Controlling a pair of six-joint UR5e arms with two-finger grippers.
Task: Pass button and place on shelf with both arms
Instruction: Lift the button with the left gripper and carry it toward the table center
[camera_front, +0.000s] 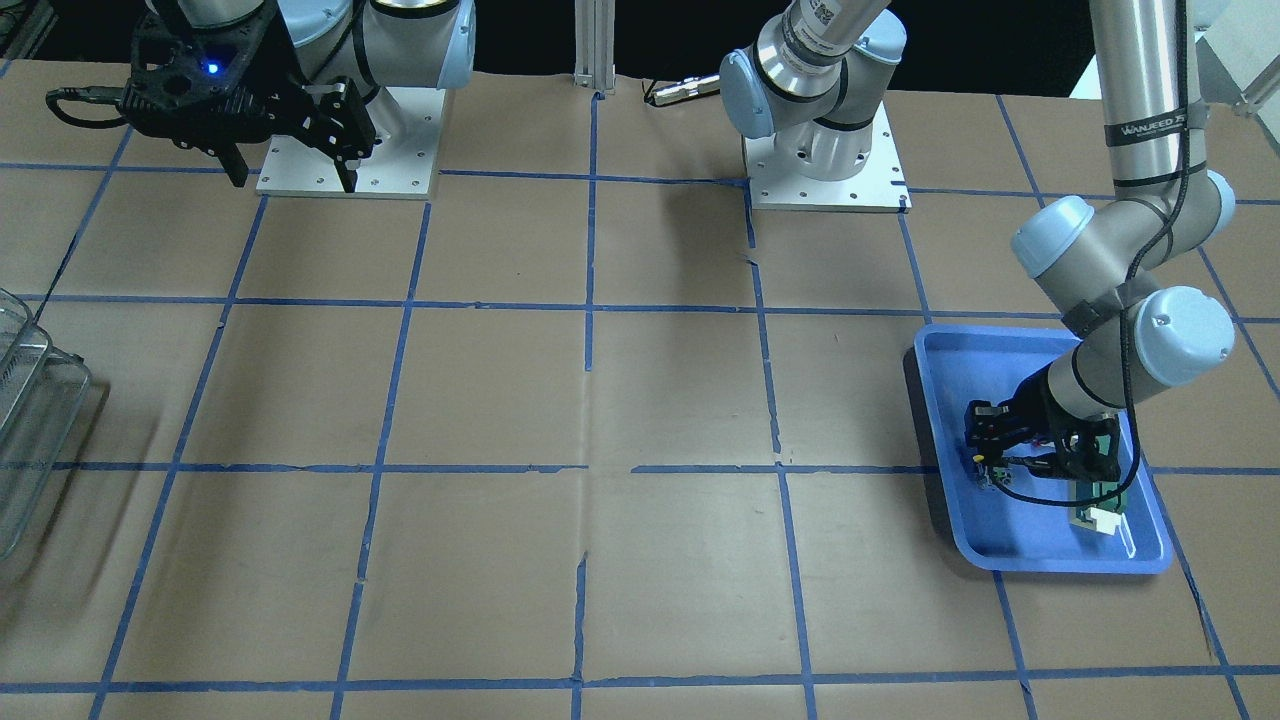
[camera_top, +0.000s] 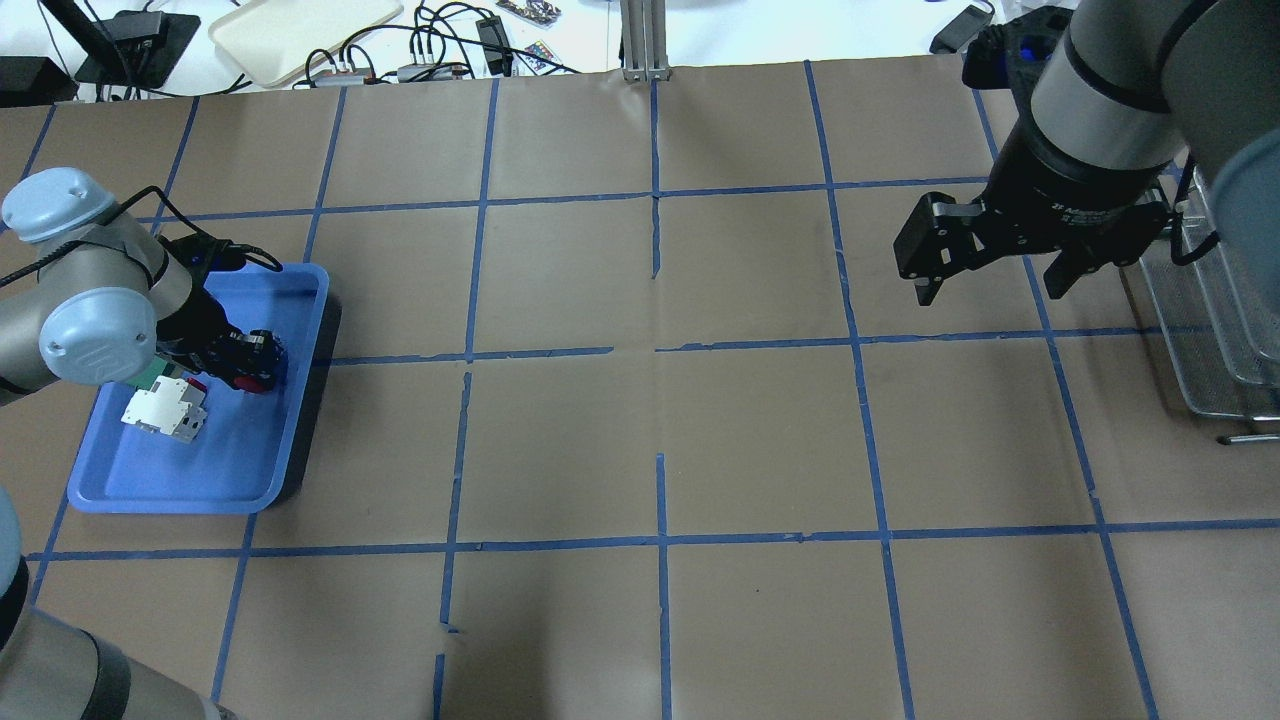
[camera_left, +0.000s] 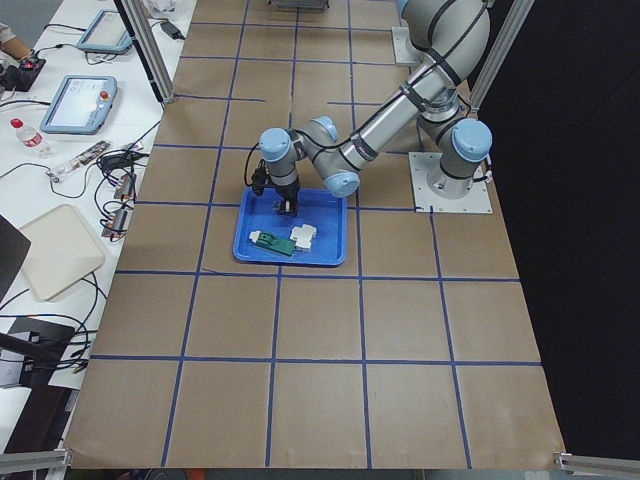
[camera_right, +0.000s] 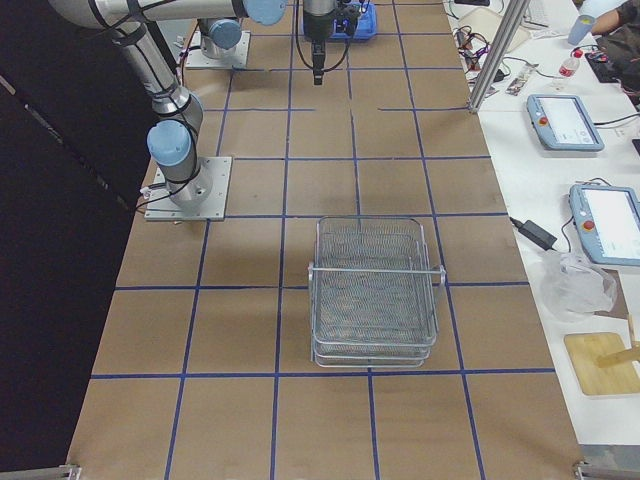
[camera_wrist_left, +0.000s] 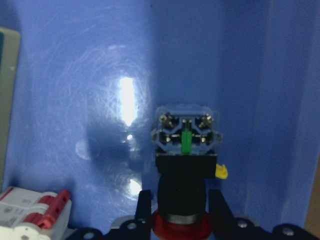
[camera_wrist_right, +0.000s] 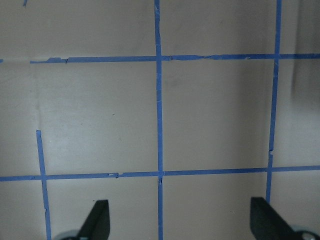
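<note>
The button (camera_wrist_left: 183, 165) lies in the blue tray (camera_top: 300, 400), terminal end towards my left wrist camera, red cap away from it. Its red cap also shows in the overhead view (camera_top: 258, 383). My left gripper (camera_wrist_left: 182, 210) is down in the tray, its fingers (camera_wrist_left: 144, 207) pressed close on both sides of the button by the cap. My right gripper (camera_top: 990, 290) is open and empty, hovering above the bare table, next to the wire-mesh shelf (camera_top: 1200, 330). The shelf shows whole in the exterior right view (camera_right: 375, 290).
A white block with red marks (camera_top: 165, 410) and a green flat part (camera_left: 268, 240) lie in the tray beside the left gripper. The tray wall (camera_wrist_left: 280, 125) rises just right of the button. Brown table with blue tape lines (camera_top: 660, 350) lies between the arms.
</note>
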